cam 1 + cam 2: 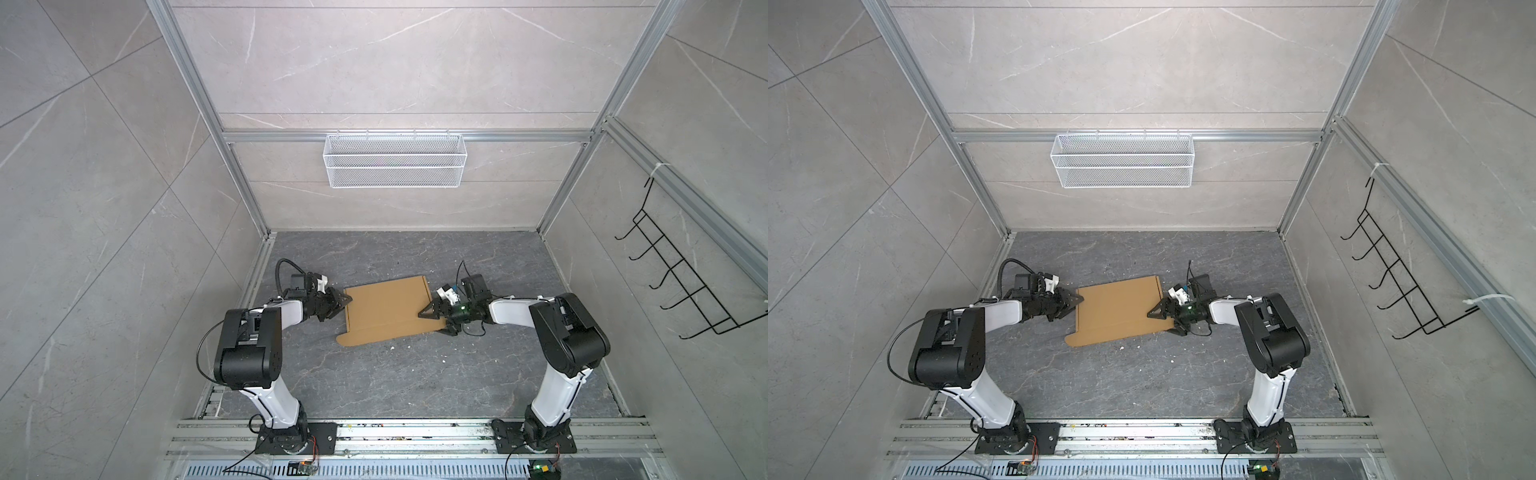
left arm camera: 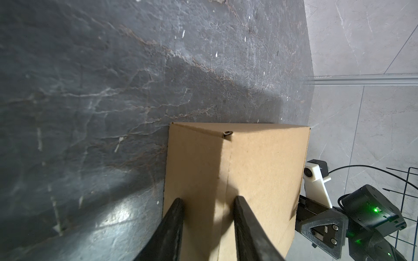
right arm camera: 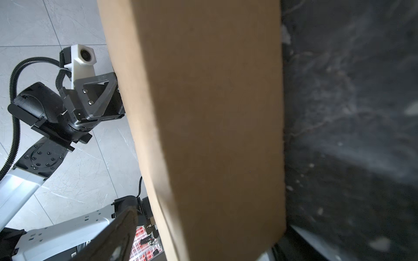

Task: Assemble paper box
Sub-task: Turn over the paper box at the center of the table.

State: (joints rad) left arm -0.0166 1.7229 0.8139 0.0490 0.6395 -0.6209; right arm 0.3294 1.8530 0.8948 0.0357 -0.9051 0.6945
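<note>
The paper box [image 1: 386, 309] [image 1: 1119, 309] is plain brown cardboard, partly folded, lying mid-floor with a rounded tab at its near left corner. My left gripper [image 1: 344, 305] [image 1: 1077, 303] is at its left edge. In the left wrist view its gripper [image 2: 209, 201] straddles a creased fold of the cardboard [image 2: 260, 169] and is part open. My right gripper [image 1: 430, 322] [image 1: 1160, 323] is at the right edge, jaws wide apart around the panel [image 3: 214, 113]. One finger [image 3: 122, 228] stands clear of the cardboard; the other is hidden behind it.
A white wire mesh basket [image 1: 394, 160] hangs on the back wall. A black wire rack [image 1: 681, 282] hangs on the right wall. Aluminium rails [image 1: 415, 432] carry both arm bases along the front. Small white crumbs dot the dark floor [image 1: 415, 374].
</note>
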